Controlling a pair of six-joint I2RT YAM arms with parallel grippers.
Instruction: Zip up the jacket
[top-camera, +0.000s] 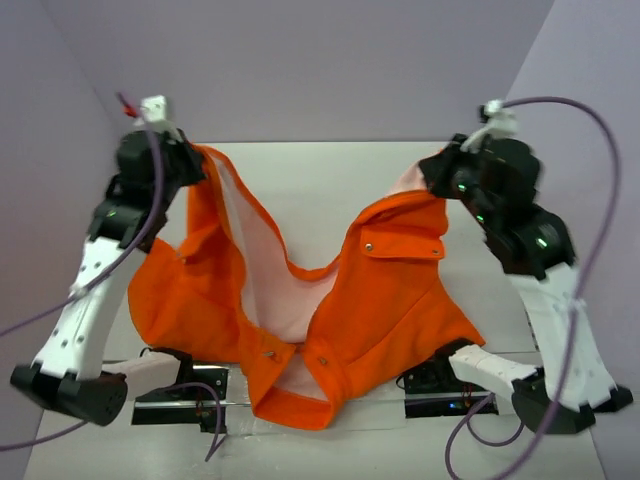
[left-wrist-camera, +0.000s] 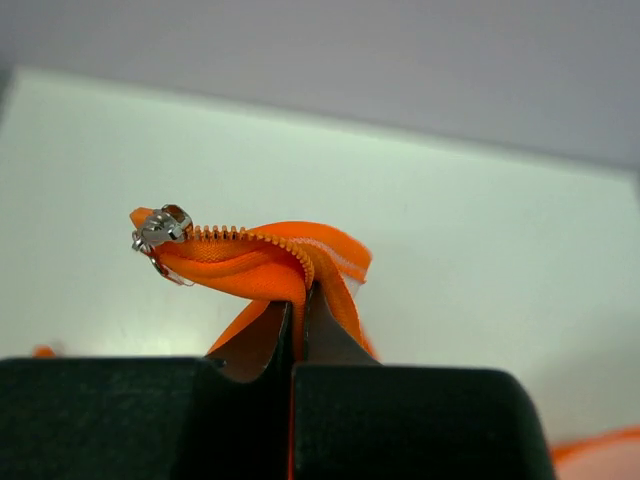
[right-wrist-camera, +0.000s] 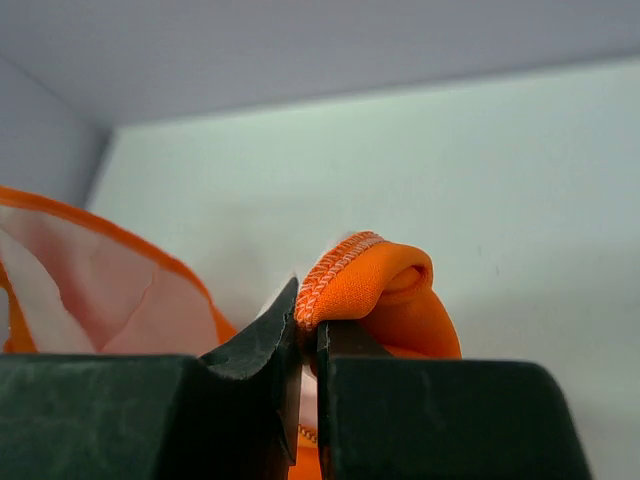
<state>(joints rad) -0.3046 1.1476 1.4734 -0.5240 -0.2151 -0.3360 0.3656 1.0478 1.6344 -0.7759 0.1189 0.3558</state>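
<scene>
My left gripper (left-wrist-camera: 298, 318) clamps the zipper edge of the jacket (top-camera: 330, 300) near the slider (left-wrist-camera: 160, 228), far left. My right gripper (right-wrist-camera: 305, 322) clamps the opposite front edge, far right. The garment hangs open above the table (top-camera: 300, 170), nothing zipped yet.

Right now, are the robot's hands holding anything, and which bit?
The left gripper pinches the jacket by its zipper tape, just behind the slider; the right gripper pinches the folded, stitched edge of its other front side.
</scene>
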